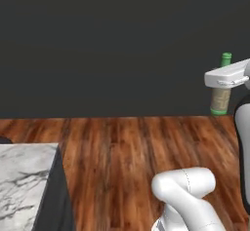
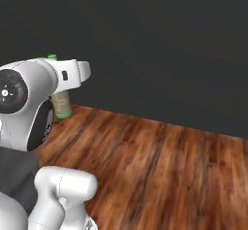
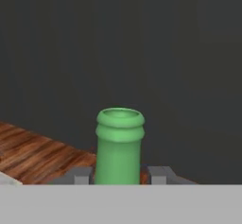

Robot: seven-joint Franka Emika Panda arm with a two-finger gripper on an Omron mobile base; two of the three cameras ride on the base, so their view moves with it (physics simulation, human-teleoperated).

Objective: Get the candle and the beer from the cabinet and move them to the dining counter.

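Fingers (image 3: 158, 175) clamped on the beer (image 3: 119, 145).
The upright bottle hangs above the wood floor (image 1: 127, 157), right of the dining counter (image 1: 24, 176).

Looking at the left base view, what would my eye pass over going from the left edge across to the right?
Marble counter → wood floor → white arm elbow → green bottle, held upright in the tool at the right edge.
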